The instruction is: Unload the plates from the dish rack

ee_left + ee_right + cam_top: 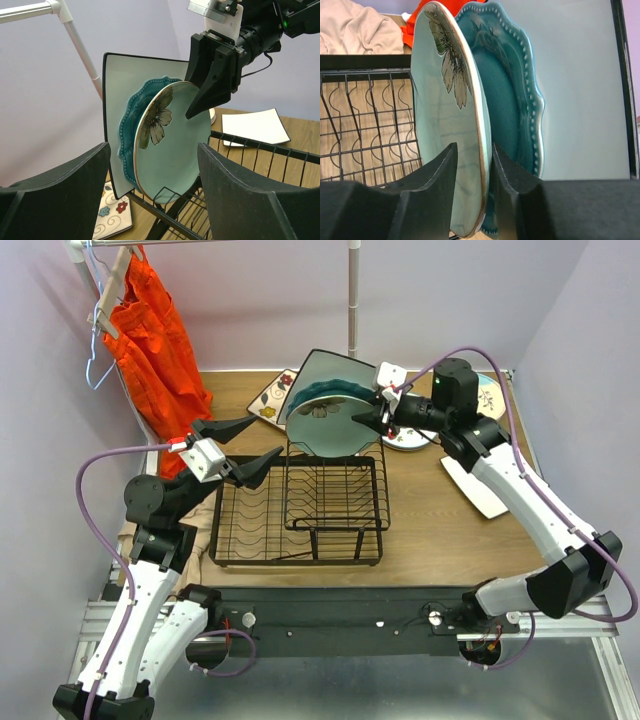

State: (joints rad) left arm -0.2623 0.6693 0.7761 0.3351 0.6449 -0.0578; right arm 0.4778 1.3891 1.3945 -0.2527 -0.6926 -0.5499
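Upright in blk wire rack (250, 528): mint floral plate (175, 150), teal scalloped plate (127, 130), white sq. plate (130, 67).

Left arm, white shell with black joints (137, 612): rises from near-left base, elbow bent, forearm angled toward far right. Purple cable loops off it.

Left gripper, black, two-finger (266, 438): jaws spread wide, nothing between them. Hangs in air, tips pointing far right.

Right arm, same white-and-black build (520, 500): reaches from near-right base toward far side, wrist turned left.

Right gripper (474, 146): black fingers (430, 190) straddle rim of mint-green round ceramic plate with flower print (440, 120). One finger on each face, pressed against it.
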